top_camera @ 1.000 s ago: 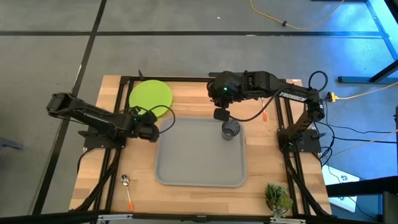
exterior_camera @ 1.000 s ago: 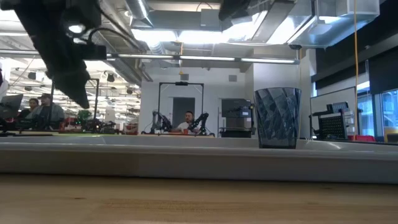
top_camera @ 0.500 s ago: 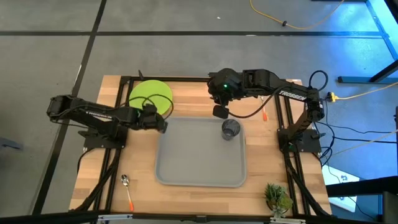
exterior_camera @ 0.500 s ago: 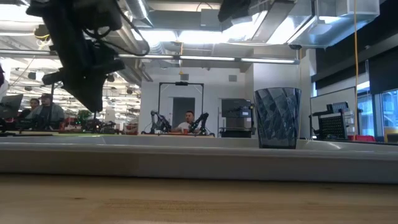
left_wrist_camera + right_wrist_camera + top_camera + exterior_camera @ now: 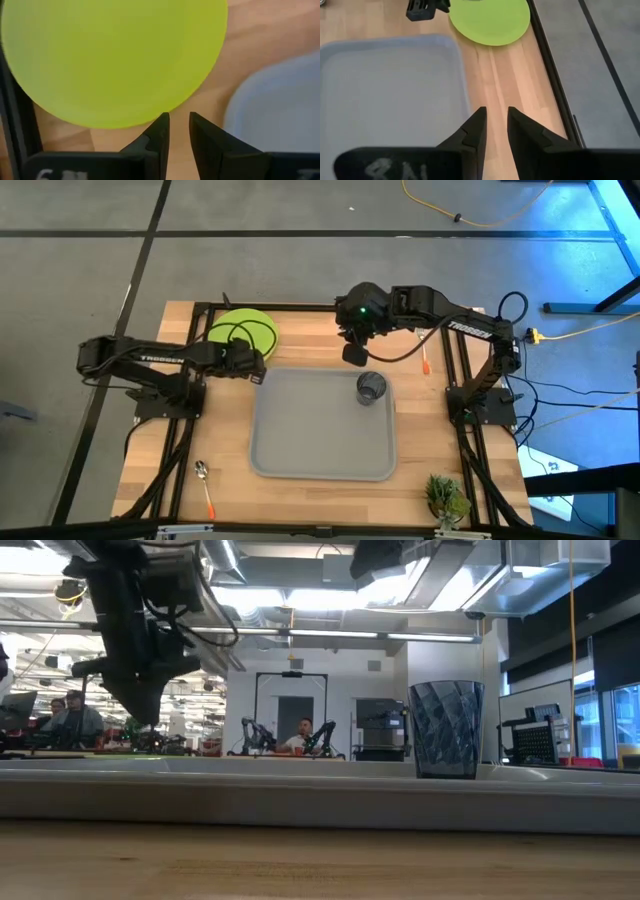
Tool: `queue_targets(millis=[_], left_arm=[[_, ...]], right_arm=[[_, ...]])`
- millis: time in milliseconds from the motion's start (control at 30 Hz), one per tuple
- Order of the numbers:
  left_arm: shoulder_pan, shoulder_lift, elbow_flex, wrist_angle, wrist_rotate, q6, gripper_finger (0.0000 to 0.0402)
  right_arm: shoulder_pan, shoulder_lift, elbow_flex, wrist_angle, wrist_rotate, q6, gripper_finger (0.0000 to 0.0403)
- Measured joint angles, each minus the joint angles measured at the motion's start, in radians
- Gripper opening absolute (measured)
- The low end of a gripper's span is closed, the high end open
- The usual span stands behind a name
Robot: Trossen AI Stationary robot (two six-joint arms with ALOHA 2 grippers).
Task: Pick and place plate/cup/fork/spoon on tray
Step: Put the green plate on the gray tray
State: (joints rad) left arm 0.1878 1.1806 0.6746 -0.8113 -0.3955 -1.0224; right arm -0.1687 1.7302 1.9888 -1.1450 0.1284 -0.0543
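The lime-green plate (image 5: 242, 331) lies on the wooden table (image 5: 310, 332) in the upper left of the high view, just beside the grey tray's (image 5: 320, 440) corner. The left pincer (image 5: 256, 372) is at the plate's edge, its fingers (image 5: 159, 131) nearly closed and holding nothing. The dark cup (image 5: 371, 387) stands upright in the tray's upper right part. The right pincer (image 5: 353, 357) hangs high above the tray's top edge, fingers close together, empty. The spoon (image 5: 203, 478) lies at the lower left. The fork (image 5: 426, 360) lies at the right.
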Motion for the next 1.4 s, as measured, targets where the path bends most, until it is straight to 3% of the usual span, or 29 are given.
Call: queue_targets(millis=[133,500,900,1133,1400], left_arm=[[0.023,0.036,0.0,0.0,0.048,0.081,0.0066],[0.009,0.178,0.0,0.039,0.01,0.318,0.0066],[-0.001,0.306,0.0,0.065,-0.019,0.406,0.0066],[-0.019,0.292,0.021,0.043,0.016,0.406,0.0066],[-0.057,0.257,0.073,0.033,-0.098,0.48,0.0066]], right_arm=[[-0.005,0.0,0.0,0.0,0.0,-0.003,0.0078],[-0.006,0.0,0.0,0.0,0.0,-0.009,0.0078],[-0.006,0.0,0.0,0.0,0.001,-0.01,0.0078],[-0.006,0.0,0.0,-0.001,0.001,-0.008,0.0078],[-0.006,0.0,0.0,-0.001,0.001,-0.008,0.0078]])
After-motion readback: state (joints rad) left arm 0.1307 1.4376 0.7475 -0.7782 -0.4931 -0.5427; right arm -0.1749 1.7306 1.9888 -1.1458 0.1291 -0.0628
